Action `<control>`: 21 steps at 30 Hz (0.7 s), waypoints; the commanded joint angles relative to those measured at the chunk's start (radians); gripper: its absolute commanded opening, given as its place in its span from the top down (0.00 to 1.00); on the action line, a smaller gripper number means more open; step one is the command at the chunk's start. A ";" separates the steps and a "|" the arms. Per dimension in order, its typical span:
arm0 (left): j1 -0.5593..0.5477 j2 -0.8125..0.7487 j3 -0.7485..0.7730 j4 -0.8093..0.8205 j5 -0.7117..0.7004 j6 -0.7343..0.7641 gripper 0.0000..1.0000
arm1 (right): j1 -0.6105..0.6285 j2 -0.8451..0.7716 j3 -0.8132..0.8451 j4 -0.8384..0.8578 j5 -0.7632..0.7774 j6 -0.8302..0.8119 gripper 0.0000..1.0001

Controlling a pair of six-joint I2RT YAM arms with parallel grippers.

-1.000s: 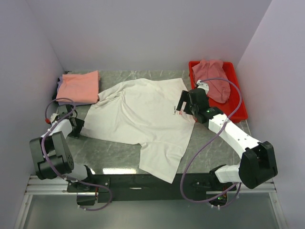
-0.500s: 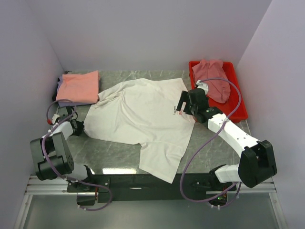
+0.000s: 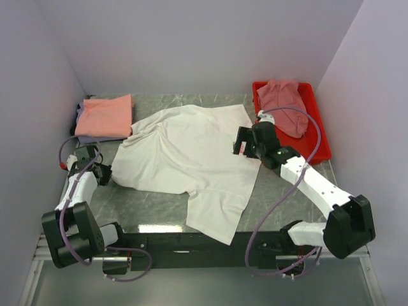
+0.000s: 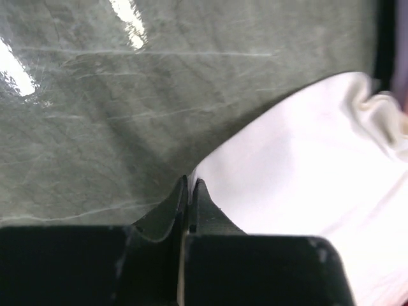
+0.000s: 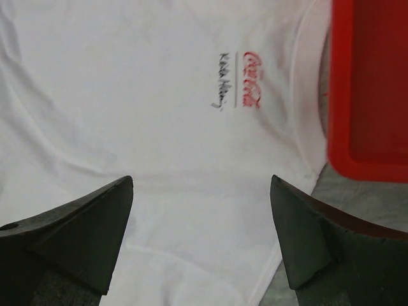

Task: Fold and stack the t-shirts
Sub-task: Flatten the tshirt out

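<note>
A fold is being prepared: left tool point(image 4: 190, 185) is closed at the white t-shirt point(image 3: 185, 153) edge; right tool point(image 5: 201, 185), held wide above it, should be lowered and closed.

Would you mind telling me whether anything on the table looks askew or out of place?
The white t-shirt lies diagonally and rumpled, its lower part reaching the table's near edge. A pink t-shirt sits crumpled in the red tray. Nothing looks damaged.

Bright, even light; glare streaks on the table point(image 4: 95, 127); soft wrist-view blur
</note>
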 commanded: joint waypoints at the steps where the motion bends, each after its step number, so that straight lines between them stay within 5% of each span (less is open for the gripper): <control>1: -0.003 -0.068 0.009 -0.024 -0.025 0.016 0.99 | 0.132 -0.081 -0.023 -0.054 -0.028 -0.031 0.06; 13: -0.002 -0.168 -0.020 0.003 0.036 0.024 0.99 | 0.819 -0.031 -0.089 -0.398 0.078 0.122 0.09; 21: -0.003 -0.210 -0.046 0.005 0.050 0.018 0.99 | 1.019 0.057 -0.136 -0.365 -0.020 0.174 0.11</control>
